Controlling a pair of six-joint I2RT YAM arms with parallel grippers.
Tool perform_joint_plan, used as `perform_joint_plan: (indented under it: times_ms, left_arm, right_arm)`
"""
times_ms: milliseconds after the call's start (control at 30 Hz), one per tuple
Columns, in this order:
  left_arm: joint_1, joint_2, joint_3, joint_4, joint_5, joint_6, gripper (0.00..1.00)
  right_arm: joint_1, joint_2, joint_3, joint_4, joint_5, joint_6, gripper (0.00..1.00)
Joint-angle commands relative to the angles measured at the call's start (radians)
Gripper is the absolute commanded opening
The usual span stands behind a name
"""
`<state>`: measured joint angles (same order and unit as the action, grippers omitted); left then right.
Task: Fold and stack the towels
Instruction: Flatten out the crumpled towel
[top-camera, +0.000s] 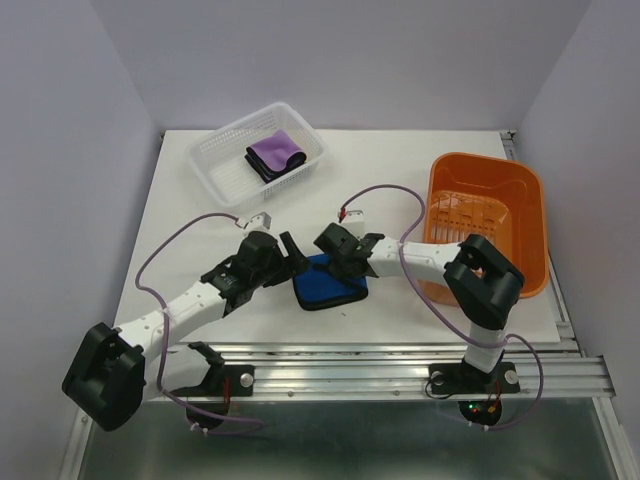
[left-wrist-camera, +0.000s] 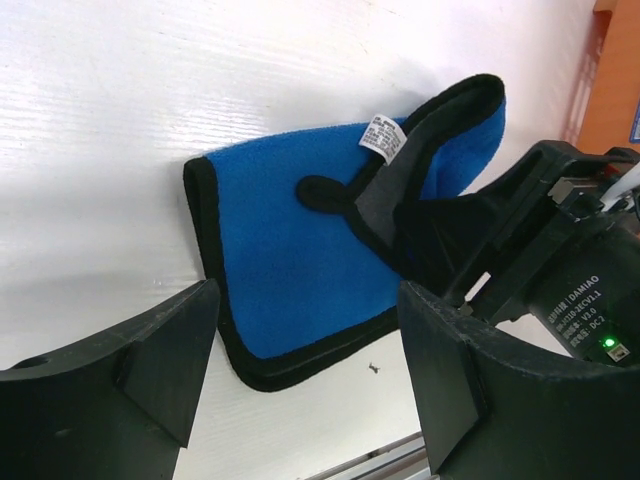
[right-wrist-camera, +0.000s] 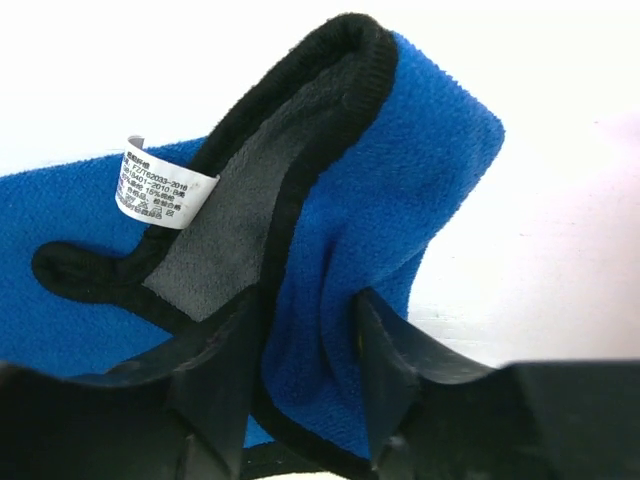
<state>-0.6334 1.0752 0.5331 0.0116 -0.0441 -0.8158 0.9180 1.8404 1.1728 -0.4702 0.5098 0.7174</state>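
- The right gripper (right-wrist-camera: 308, 335) is closest in its wrist view. Its fingers (right-wrist-camera: 225, 360) are clamped on a raised corner of the blue towel (right-wrist-camera: 400, 150), turning up the grey underside and a white label (right-wrist-camera: 160, 190).
- The left gripper (left-wrist-camera: 310, 320) hangs just beside the same towel with its fingers spread wide, holding nothing.
- The blue towel lies on the desk (top-camera: 170, 220) between the two grippers, near the front edge. Most of it is flat, with only the pinched corner off the surface. I'd say its fold is only beginning.
- A purple towel (top-camera: 272, 152) sits folded in the white basket (top-camera: 240, 127) at the far left. There's a dark layer under it, and I can't tell whether that is a second towel or its own backing.
- The orange basket (top-camera: 485, 160) stands to the right.
- My read is that one towel is done and put away. The blue one has yet to be folded over, flattened and set on top of the purple one.
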Motion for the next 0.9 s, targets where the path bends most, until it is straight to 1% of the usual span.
perform_joint_plan:
  times_ms: [0,67,100,133,333,367,400,633,700,733,767,833,867]
  left_arm:
    - [-0.006,0.029,0.056,0.027,-0.016,0.024,0.83]
    - [-0.006,0.043,0.067,0.030,-0.010,0.032,0.83]
    - [-0.008,0.058,0.071,0.031,-0.007,0.033,0.83]
    - [-0.008,0.064,0.083,0.034,-0.005,0.040,0.83]
    - [-0.029,0.124,0.123,0.053,0.007,0.050,0.83]
    - [-0.032,0.133,0.130,0.054,0.009,0.052,0.83]
    - [-0.035,0.153,0.134,0.057,0.012,0.055,0.83]
    - [-0.068,0.236,0.189,0.062,0.015,0.064,0.82]
    - [-0.077,0.265,0.206,0.062,0.016,0.069,0.82]
    - [-0.080,0.278,0.212,0.062,0.018,0.070,0.82]
    - [-0.081,0.288,0.218,0.062,0.018,0.070,0.82]
    - [-0.094,0.322,0.240,0.060,0.016,0.075,0.82]
    - [-0.098,0.334,0.251,0.060,0.016,0.078,0.82]
  right_arm:
    - [0.009,-0.024,0.021,-0.024,0.059,0.033,0.43]
    - [0.009,-0.036,0.016,-0.024,0.059,0.034,0.43]
    - [0.009,-0.040,0.014,-0.027,0.058,0.031,0.46]
    - [0.009,-0.044,0.016,-0.028,0.058,0.031,0.52]
    - [0.009,-0.061,0.011,-0.059,0.081,0.040,0.52]
    - [0.009,-0.063,0.007,-0.062,0.085,0.042,0.49]
    - [0.009,-0.066,0.005,-0.079,0.093,0.050,0.48]
    - [0.009,-0.102,-0.036,-0.114,0.125,0.096,0.48]
    - [0.008,-0.113,-0.047,-0.126,0.137,0.103,0.49]
    - [0.009,-0.121,-0.053,-0.127,0.137,0.106,0.54]
    - [0.009,-0.133,-0.058,-0.127,0.139,0.106,0.55]
    - [0.009,-0.147,-0.079,-0.119,0.141,0.106,0.56]
    - [0.007,-0.153,-0.087,-0.114,0.138,0.103,0.53]
